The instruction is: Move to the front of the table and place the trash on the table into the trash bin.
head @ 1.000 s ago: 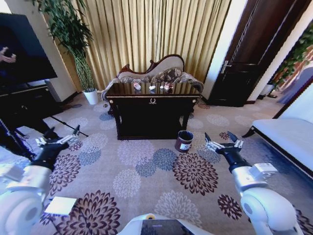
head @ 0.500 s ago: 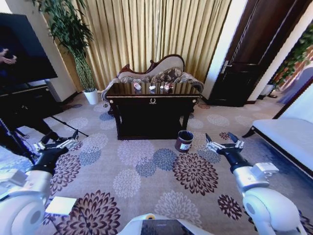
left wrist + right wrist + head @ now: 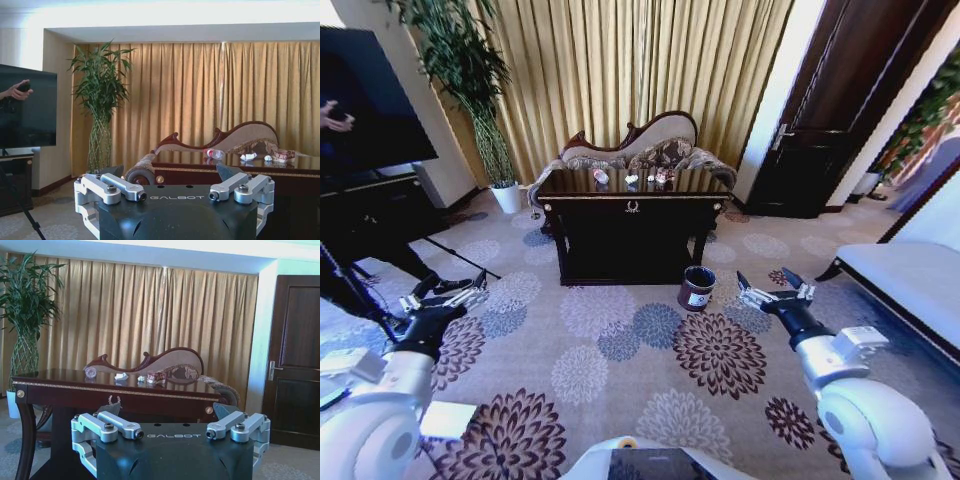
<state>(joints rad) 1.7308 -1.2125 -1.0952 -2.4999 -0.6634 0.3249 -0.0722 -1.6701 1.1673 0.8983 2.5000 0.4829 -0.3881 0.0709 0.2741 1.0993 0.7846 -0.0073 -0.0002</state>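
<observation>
Soft daylight is glowing through the curtains point(image 3: 650, 70) and shining off the glossy table point(image 3: 620, 183), while the carpet point(image 3: 620, 350) is staying evenly lit and the walls and door point(image 3: 840, 100) are bending at the edges of the head view.

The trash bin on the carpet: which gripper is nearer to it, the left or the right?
Right. The right gripper hangs open beside the trash bin, on its right. The left gripper, also open, is far off on its left, across the carpet.
</observation>
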